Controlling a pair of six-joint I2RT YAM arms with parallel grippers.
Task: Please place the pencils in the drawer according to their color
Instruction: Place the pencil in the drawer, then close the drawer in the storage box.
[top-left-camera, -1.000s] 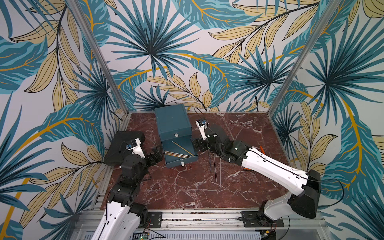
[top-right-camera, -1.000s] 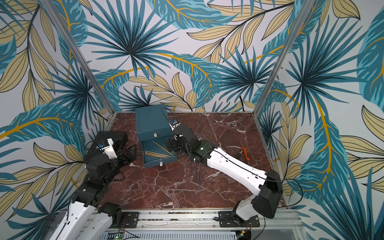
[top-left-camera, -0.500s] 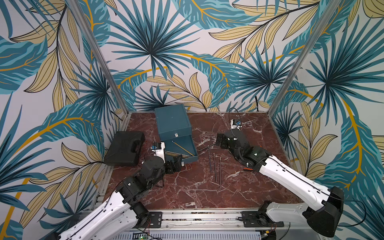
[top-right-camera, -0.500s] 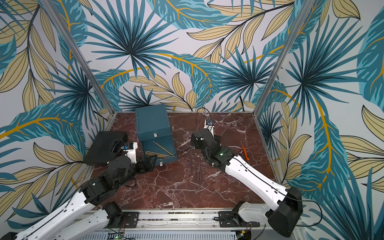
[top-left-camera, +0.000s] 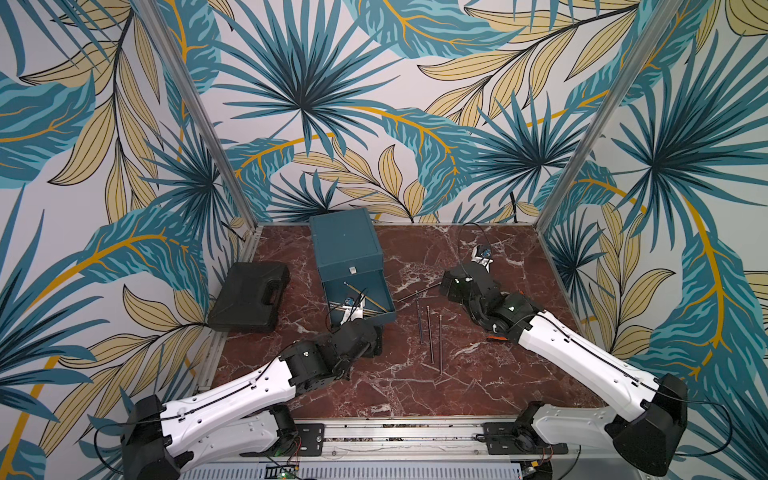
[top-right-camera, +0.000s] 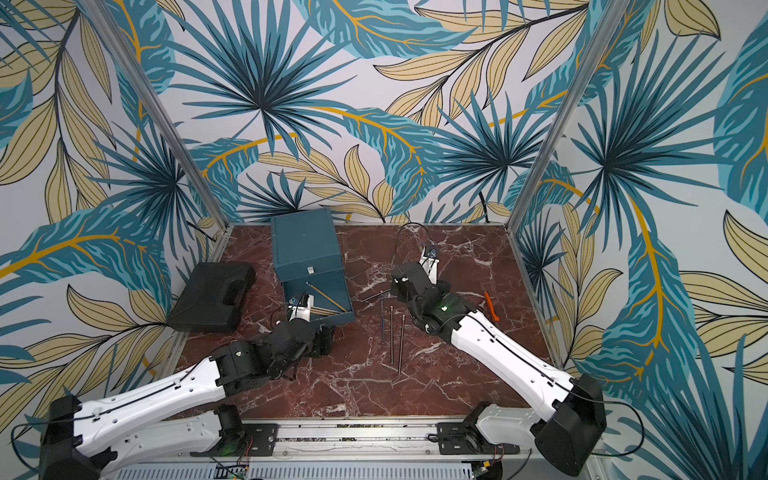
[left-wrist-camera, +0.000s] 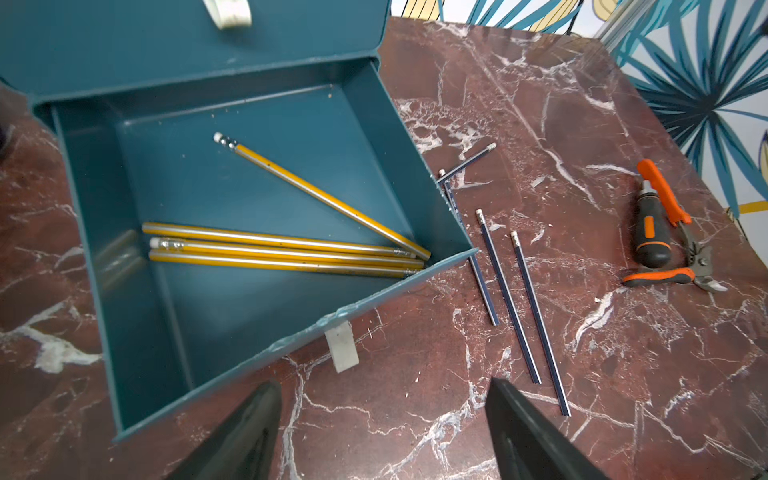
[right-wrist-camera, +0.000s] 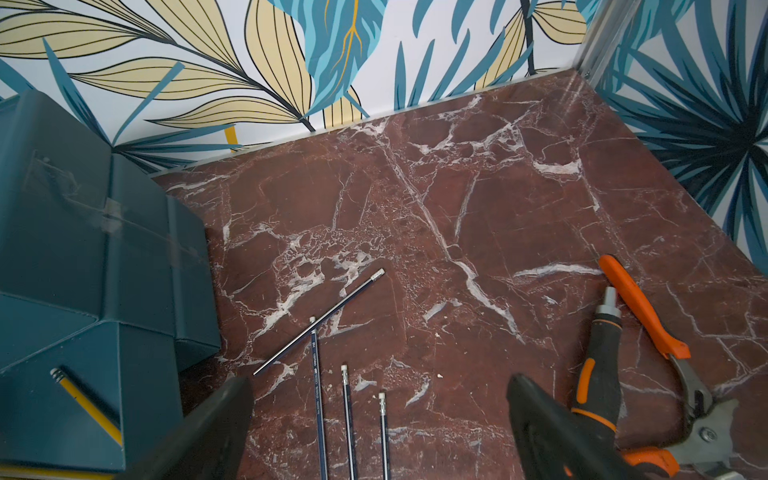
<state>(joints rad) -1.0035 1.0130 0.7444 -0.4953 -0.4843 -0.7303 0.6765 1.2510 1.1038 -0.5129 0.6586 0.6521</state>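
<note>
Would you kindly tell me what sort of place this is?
Likely a robot test booth: leaf-print walls enclose a small marble-look table, and a left arm and right arm stand on a metal rail.

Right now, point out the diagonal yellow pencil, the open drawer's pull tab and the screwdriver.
diagonal yellow pencil (left-wrist-camera: 322, 195), left wrist view, mid-shaft.
pull tab (left-wrist-camera: 341, 348), left wrist view, its middle.
screwdriver (left-wrist-camera: 650, 232), left wrist view, handle.

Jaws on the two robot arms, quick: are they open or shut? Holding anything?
Left gripper: jaws open, holding nothing.
Right gripper: jaws open, holding nothing.
</note>
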